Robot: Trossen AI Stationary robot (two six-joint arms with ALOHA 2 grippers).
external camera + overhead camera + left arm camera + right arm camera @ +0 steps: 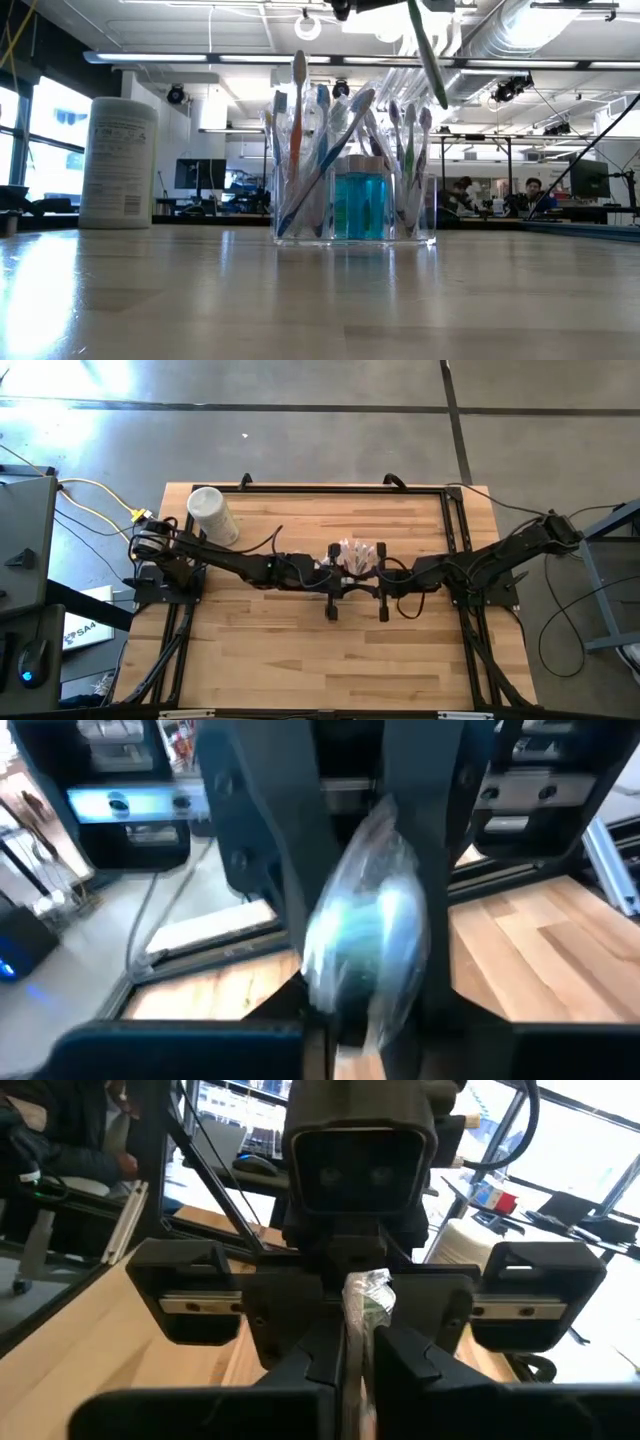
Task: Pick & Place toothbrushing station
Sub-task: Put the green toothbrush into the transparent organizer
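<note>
Nearest us, the right end effector [357, 1342] pinches a blurred toothbrush [366, 1305]; the left end effector [362, 960] grips the same one above the toothbrushing station [355, 205].

Your left gripper [331, 603] and right gripper [383, 603] meet mid-bench, arms reaching in from the side edges; right fingers [325, 1355] are closed.
</note>
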